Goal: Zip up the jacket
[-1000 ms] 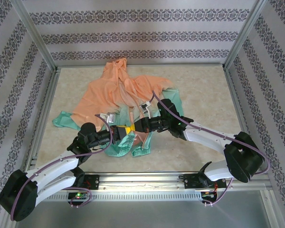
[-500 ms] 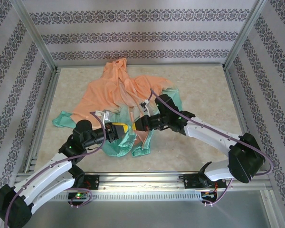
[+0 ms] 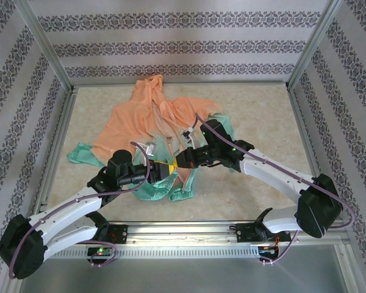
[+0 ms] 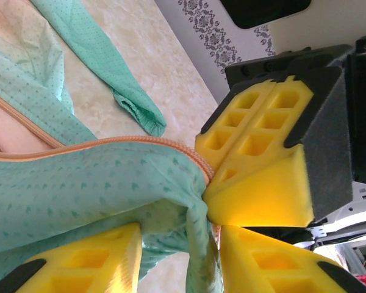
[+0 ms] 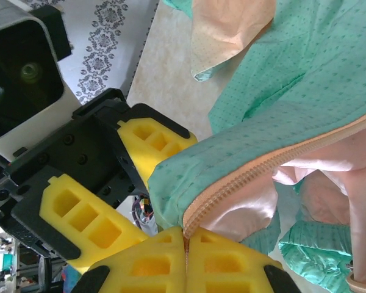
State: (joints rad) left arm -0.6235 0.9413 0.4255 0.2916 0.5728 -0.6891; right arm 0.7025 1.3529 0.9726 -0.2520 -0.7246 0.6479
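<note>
jacket (image 3: 147, 119): spread on the table (image 3: 262, 122), hood (image 3: 151, 85) far from the arms, mint hem (image 4: 79, 183) bunched up near them.
right gripper (image 5: 186, 259): pinched tight on the zipper edge (image 5: 250, 168) at the hem, holding it up.
left gripper (image 3: 163, 169): fingers (image 4: 79, 262) part way open, with mint cloth loose between them and not squeezed.
just changed: the left fingers let go. A second ago they were shut on the hem.
also different: the left gripper backed off a little, then came close to the right one again. The right one barely moved.
what it means: I think the left wants a better grab — the front looks open, so zipping has not started.
</note>
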